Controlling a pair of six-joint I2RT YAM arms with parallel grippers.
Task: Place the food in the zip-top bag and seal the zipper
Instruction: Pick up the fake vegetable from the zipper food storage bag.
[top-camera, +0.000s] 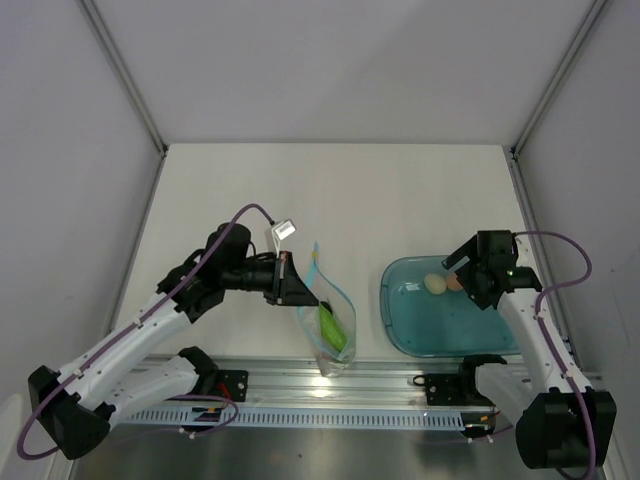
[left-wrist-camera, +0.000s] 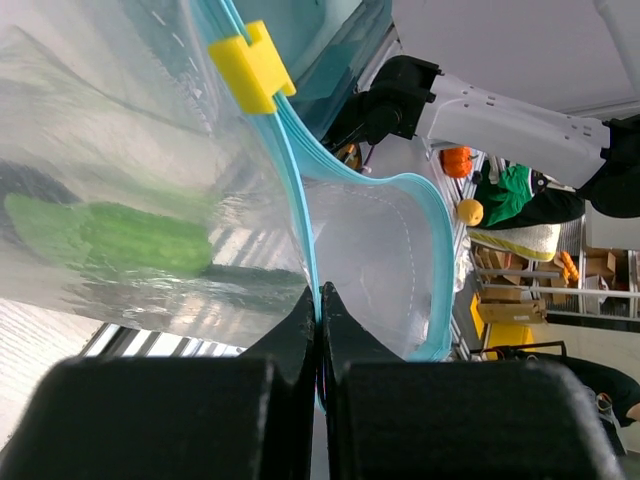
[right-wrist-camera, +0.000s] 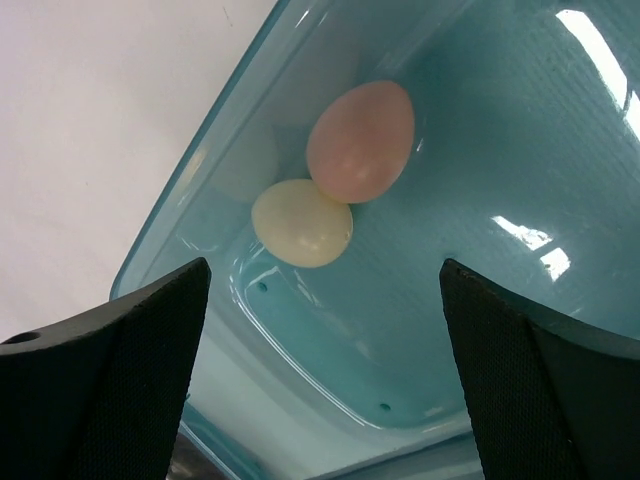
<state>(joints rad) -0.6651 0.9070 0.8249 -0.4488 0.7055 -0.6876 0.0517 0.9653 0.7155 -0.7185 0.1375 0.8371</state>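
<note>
The zip-top bag (top-camera: 332, 335) stands with its mouth held up near the table's front edge. My left gripper (top-camera: 298, 288) is shut on its light blue zipper (left-wrist-camera: 298, 190), the fingertips (left-wrist-camera: 305, 315) pinching one lip. A yellow slider (left-wrist-camera: 252, 68) sits on the strip. Inside the bag lies a light green cucumber (left-wrist-camera: 130, 235) with a darker green shape beside it. A cream egg (right-wrist-camera: 302, 222) and a pink egg (right-wrist-camera: 362, 140) touch each other in the teal tray (right-wrist-camera: 480, 250). My right gripper (right-wrist-camera: 325, 330) hovers open just above the tray, the eggs ahead of its fingers.
The teal tray (top-camera: 405, 320) sits at the front right, close to the aluminium rail (top-camera: 400, 380) along the table's near edge. White walls enclose the table on three sides.
</note>
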